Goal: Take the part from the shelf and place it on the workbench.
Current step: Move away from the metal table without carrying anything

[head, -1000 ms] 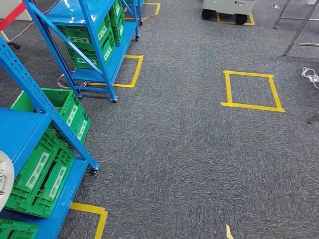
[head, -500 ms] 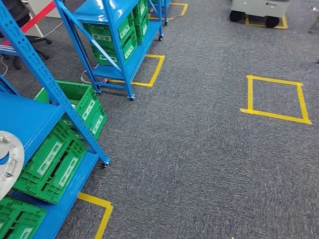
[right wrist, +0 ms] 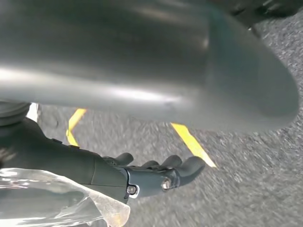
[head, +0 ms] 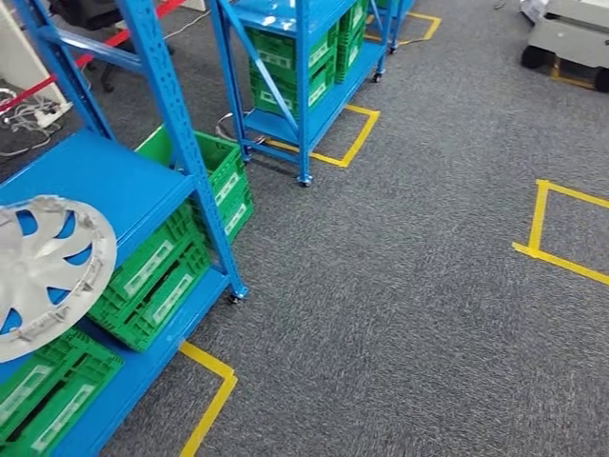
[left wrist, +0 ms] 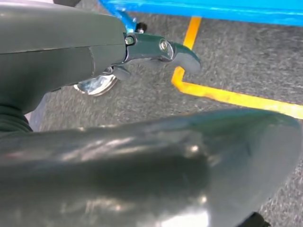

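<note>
The part, a silver spoked wheel cover (head: 47, 271), lies flat on the middle board of the near blue shelf (head: 122, 181) at the left of the head view, its left rim cut off by the picture's edge. My left hand (left wrist: 82, 56) hangs over the grey carpet with its dark fingers (left wrist: 171, 49) stretched straight and apart from the thick thumb (left wrist: 161, 165), holding nothing. My right hand (right wrist: 143, 177) also hangs above the carpet, fingers (right wrist: 185, 168) extended and empty. Both hands are well away from the wheel cover.
Green crates (head: 154, 276) fill the shelf's lower boards. A second blue shelf (head: 302, 57) with crates stands farther back. Yellow tape squares (head: 553, 228) mark the carpet, one corner (head: 212, 395) by the near shelf. A wheeled unit (head: 567, 38) stands at the back right.
The camera has turned left, so the whole scene has slid to the right. Much more of the wheel cover and its shelf board has come into view.
</note>
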Controlling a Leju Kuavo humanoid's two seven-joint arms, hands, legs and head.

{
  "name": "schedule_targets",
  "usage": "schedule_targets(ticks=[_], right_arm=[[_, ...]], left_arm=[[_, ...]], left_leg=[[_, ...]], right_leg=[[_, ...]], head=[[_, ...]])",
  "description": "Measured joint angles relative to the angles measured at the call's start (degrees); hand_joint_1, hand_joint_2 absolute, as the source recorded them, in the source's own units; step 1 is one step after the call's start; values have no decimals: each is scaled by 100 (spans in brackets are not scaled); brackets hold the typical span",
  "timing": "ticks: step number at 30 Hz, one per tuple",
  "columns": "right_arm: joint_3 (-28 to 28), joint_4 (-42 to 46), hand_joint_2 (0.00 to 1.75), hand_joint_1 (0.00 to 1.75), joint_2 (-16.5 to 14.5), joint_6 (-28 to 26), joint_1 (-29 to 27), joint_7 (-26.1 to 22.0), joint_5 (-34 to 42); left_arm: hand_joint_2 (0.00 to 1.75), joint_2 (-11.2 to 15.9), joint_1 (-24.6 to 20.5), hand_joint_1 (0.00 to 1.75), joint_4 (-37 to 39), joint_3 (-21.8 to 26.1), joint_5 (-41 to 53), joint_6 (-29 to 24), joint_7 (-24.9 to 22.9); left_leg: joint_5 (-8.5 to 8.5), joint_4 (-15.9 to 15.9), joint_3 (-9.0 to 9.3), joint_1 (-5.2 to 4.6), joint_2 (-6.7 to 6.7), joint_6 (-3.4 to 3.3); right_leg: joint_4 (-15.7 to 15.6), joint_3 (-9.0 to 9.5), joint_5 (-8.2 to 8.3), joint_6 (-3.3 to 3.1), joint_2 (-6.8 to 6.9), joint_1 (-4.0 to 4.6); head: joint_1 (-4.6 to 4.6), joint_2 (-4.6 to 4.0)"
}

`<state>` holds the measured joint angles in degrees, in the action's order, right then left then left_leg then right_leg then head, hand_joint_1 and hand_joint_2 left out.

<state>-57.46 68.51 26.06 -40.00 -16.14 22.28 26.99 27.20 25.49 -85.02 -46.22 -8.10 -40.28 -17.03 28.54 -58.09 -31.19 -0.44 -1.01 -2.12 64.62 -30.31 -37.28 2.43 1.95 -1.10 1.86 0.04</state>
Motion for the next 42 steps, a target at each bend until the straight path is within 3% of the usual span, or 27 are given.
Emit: schedule_targets(ticks=[2, 3, 4, 5, 7, 9, 10, 12, 14, 16, 18, 19, 21, 23, 25, 27, 29, 31, 33, 34, 35, 36, 38, 40, 42], right_arm=[[-2, -3, 0, 0, 1, 0, -15, 1, 5], [-4, -4, 0, 0, 1, 0, -20, 1, 5], [-5, -5, 0, 0, 0, 0, -24, -2, 0], [-6, -6, 0, 0, 0, 0, -25, -4, -8], [-4, -9, 0, 0, -1, 0, -23, -10, -23], [-4, -16, 0, 0, -2, 0, -13, -18, -31], [-4, -20, 0, 0, -3, 0, -10, -20, -33], [-4, -23, 0, 0, -4, 0, -3, -22, -38], [-4, -23, 0, 0, -7, 0, -5, -27, -50], [-4, -25, 0, 0, -7, 0, -18, -28, -59], [-4, -30, 0, 0, -7, 0, -24, -25, -60], [-4, -32, 0, 0, -7, 0, -22, -25, -61], [-4, -34, 0, 0, -7, 0, -12, -25, -66], [-4, -34, 0, 0, -8, 0, -9, -26, -73], [-4, -35, 0, 0, -9, 0, 0, -26, -77], [-2, -36, 0, 0, -9, 0, 23, -26, -79], [-4, -37, 0, 0, -8, 0, 36, -29, -81], [-7, -43, 0, 0, -8, 0, 30, -28, -81], [-9, -52, 0, 0, -8, 0, 20, -22, -73], [-14, -56, 0, 0, -8, 0, 15, -19, -65], [-20, -56, 0, 0, -8, 0, 14, -19, -56], [-25, -57, 0, 0, -8, 0, 13, -19, -46], [-38, -61, 0, 0, -8, 0, 19, -25, -18], [-56, -69, 0, 0, -9, 0, 25, -38, 14], [-66, -77, 0, 0, -9, 0, 39, -51, 40]], left_arm=[[0, -11, -21, 0, 1, 1, -9, 0, 3], [0, -17, -22, 0, 3, 1, -15, 0, 4], [0, -23, -21, 0, 5, 1, -19, 0, 5], [0, -29, -19, 0, 7, 2, -21, 0, 6], [0, -39, -22, 0, 10, 3, -21, 0, 7], [0, -46, -23, 0, 12, 6, -21, 1, 8], [0, -51, -21, 0, 15, 8, -20, 1, 9], [0, -56, 0, 0, 17, 8, -20, 0, 9], [0, -58, 8, 0, 18, 15, -25, -1, 14], [0, -64, -14, 0, 20, 34, -32, -2, 22], [0, -73, -24, 0, 24, 46, -42, -2, 26], [0, -76, -18, 0, 27, 47, -46, -2, 27], [0, -77, -9, 0, 34, 48, -53, -2, 30], [0, -76, -21, 0, 41, 53, -55, -2, 39], [0, -77, -32, 0, 46, 58, -57, -2, 50], [0, -79, -14, 0, 52, 60, -61, -2, 55], [0, -84, 0, 0, 56, 58, -77, -2, 57], [0, -91, -22, 0, 60, 58, -95, -1, 57], [0, -98, -41, 0, 64, 58, -106, 0, 57], [0, -102, -42, 0, 68, 58, -111, 0, 57], [0, -105, -42, 0, 74, 58, -121, 0, 57], [0, -110, -43, 0, 80, 58, -134, 0, 57], [0, -116, -49, 0, 90, 57, -154, 0, 59], [0, -118, -54, 0, 97, 56, -164, -1, 68], [0, -115, -47, 0, 104, 55, -168, -1, 82]], left_leg=[[1, -1, -6, 3, 164, -16], [5, -3, 2, 3, 250, -18], [10, -5, 15, 4, 339, -18], [19, -8, 34, 8, 428, -9], [50, -32, 54, 12, 587, 32], [66, -61, 21, 18, 735, 95], [58, -65, -7, 26, 808, 133], [46, -69, -43, 46, 882, 202], [201, -310, -160, 37, 620, 267], [537, -954, -474, 46, 270, 323], [723, -1541, -771, 72, 165, 355], [657, -1574, -791, 80, 149, 359], [277, -1046, -522, 79, 45, 336], [30, -376, -175, 35, -220, 279], [40, -134, -69, -15, -337, 217], [33, -80, -68, -11, -213, 144], [-4, -13, -36, 22, -81, 68], [-17, 11, -21, 35, 58, 19], [-5, 8, -15, 29, 212, 0], [5, 7, -2, 26, 293, -3], [18, 4, 19, 25, 378, 0], [36, 0, 48, 27, 464, 11], [82, -25, 82, 29, 621, 57], [96, -52, 58, 35, 761, 121], [83, -56, 21, 55, 868, 185]], right_leg=[[734, -420, -232, 20, -171, -3], [927, -562, -223, 28, -187, -3], [906, -607, -97, 33, -195, -5], [662, -541, 125, 35, -221, -10], [-67, -267, 531, 39, -470, -36], [-483, -78, 629, 14, -700, -51], [-526, -41, 600, -12, -715, -44], [-573, 3, 612, -78, -569, -46], [-612, 31, 625, -142, -404, -63], [-623, 49, 607, -186, -223, -50], [-622, 58, 579, -200, -41, -35], [-622, 60, 559, -198, 44, -31], [-622, 97, 508, -182, 201, -28], [-622, 164, 447, -144, 337, -11], [-636, 223, 403, -91, 472, 14], [-669, 301, 372, -33, 568, 17], [-504, 275, 215, 9, 343, 6], [132, -46, -121, 17, -27, -1], [810, -454, -334, 17, -165, 0], [909, -565, -274, 17, -183, 2], [780, -569, -94, 14, -199, 1], [464, -481, 170, 9, -243, -3], [-240, -215, 557, -3, -486, -25], [-525, -72, 631, -21, -640, -33], [-552, -40, 643, -60, -533, -24]], head=[[3, 0], [2, 0], [1, 0], [2, 0], [4, 0], [-3, 0], [-7, 0], [-9, 0], [-50, 0], [-90, 0], [-90, 0], [-89, 0], [-91, 0], [-91, 0], [-90, 0], [-91, 1], [-71, 0], [-39, -2], [-32, -2], [-34, -2], [-35, -2], [-34, -2], [-36, -2], [-38, -2], [-38, -2]])
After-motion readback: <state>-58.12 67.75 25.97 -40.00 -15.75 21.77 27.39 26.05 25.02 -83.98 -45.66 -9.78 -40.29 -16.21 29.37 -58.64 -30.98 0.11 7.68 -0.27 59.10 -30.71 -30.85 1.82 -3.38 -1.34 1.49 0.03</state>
